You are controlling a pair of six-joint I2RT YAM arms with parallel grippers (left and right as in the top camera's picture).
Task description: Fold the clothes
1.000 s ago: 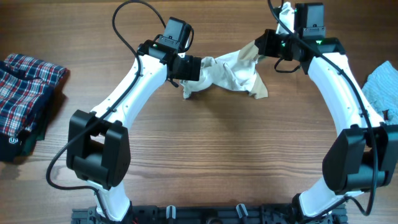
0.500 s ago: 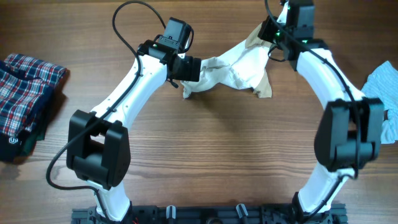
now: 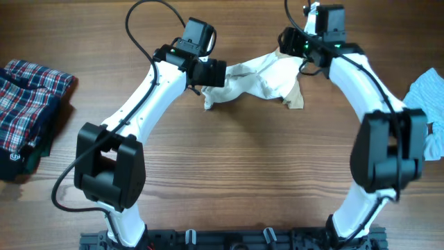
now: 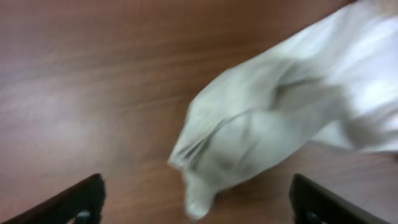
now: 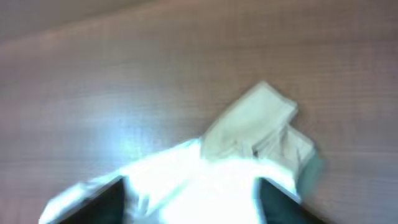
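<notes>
**Shirt strung between the two hands**

The cream-white shirt (image 3: 260,78) is laid with its long axis across the worktop (image 3: 229,160), from the left hand (image 3: 216,73) to the right hand (image 3: 290,47), slanting away from the robot toward the right. Its right end is pinched by the right hand. The left hand's fingers (image 4: 84,198) are spread wide, and the crumpled left end is seen just ahead of them, judged ungripped. A tan patch (image 3: 295,98) is pointed back toward the robot.

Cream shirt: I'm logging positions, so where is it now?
Overhead, the shirt is far centre, bunched between the left pincer and the right pincer, tan patch toward the right one.
</notes>
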